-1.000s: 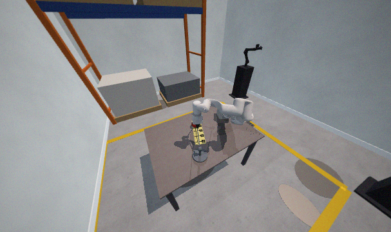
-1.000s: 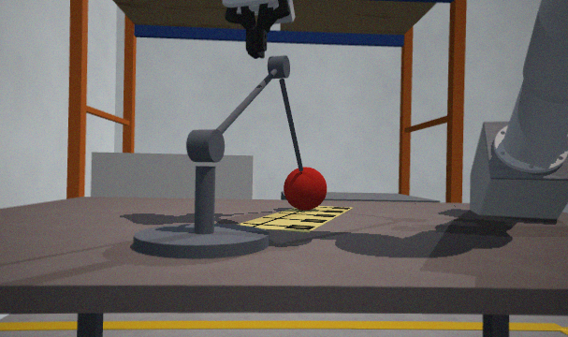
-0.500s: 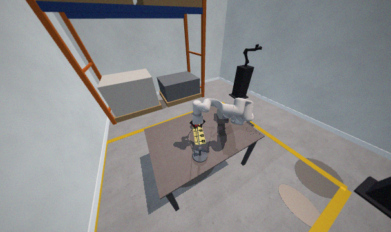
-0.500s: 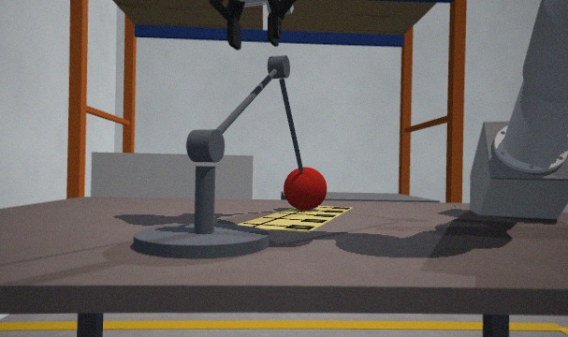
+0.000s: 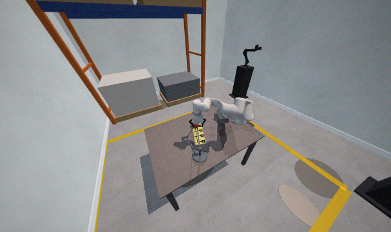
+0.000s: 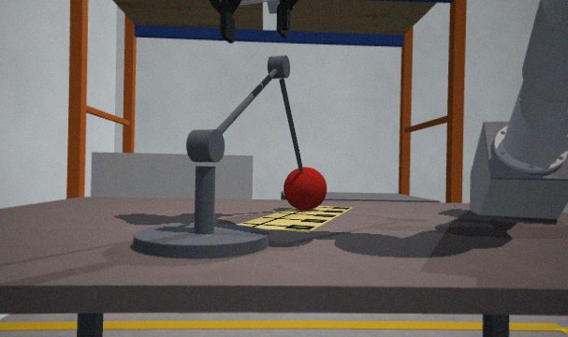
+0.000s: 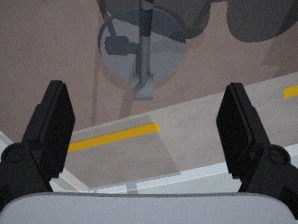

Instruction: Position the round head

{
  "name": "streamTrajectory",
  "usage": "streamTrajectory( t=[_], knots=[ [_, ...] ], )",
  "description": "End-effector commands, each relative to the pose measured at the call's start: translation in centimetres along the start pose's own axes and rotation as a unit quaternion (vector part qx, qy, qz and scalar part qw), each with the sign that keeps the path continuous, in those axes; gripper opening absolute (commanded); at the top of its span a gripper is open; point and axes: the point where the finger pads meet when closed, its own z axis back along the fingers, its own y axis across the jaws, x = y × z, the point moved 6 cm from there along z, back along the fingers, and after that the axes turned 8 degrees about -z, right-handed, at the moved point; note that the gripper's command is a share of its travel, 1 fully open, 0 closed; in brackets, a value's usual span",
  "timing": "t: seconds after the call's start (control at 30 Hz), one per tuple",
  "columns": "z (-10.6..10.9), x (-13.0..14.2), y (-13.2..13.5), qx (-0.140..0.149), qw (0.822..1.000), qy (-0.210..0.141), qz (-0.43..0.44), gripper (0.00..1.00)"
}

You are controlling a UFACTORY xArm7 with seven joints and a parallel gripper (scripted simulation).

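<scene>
The lamp's red round head (image 5: 195,125) (image 6: 305,188) hangs from the dark thin rod. It is low, near the far end of the yellow strip (image 5: 199,136) (image 6: 307,219); whether its underside touches the bench I cannot tell. The upper joint (image 6: 279,66) stands high, and the lower arm slopes down to the joint on the post. The round foot (image 5: 200,156) (image 6: 199,244) (image 7: 172,56) stands at the strip's near end. My gripper (image 5: 198,123) (image 6: 255,37) (image 7: 146,100) is wide open and empty, above the upper joint and, in the exterior view, slightly to its left.
The lamp stands on the brown bench (image 5: 169,161) (image 6: 382,271). My arm's base block (image 6: 513,197) is at the bench's right in the exterior view. Dark shadows fall across the bench on both sides of the strip. An orange and blue rack (image 5: 203,58) stands behind.
</scene>
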Motion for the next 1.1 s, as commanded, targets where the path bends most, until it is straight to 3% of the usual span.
streamTrajectory(
  t=[0.0, 0.27, 0.83, 1.07],
  knots=[
    [2.3, 0.0, 0.0, -0.003, 1.0, 0.0, 0.0, 1.0],
    [5.5, 0.0, 0.0, -0.003, 1.0, 0.0, -0.001, 1.0],
    [10.3, -0.1, 0.1, -0.005, 1.0, 0.0, -0.001, 1.0],
    [10.7, 0.0, 0.1, -0.005, 1.0, 0.0, -0.001, 1.0]
  ],
)
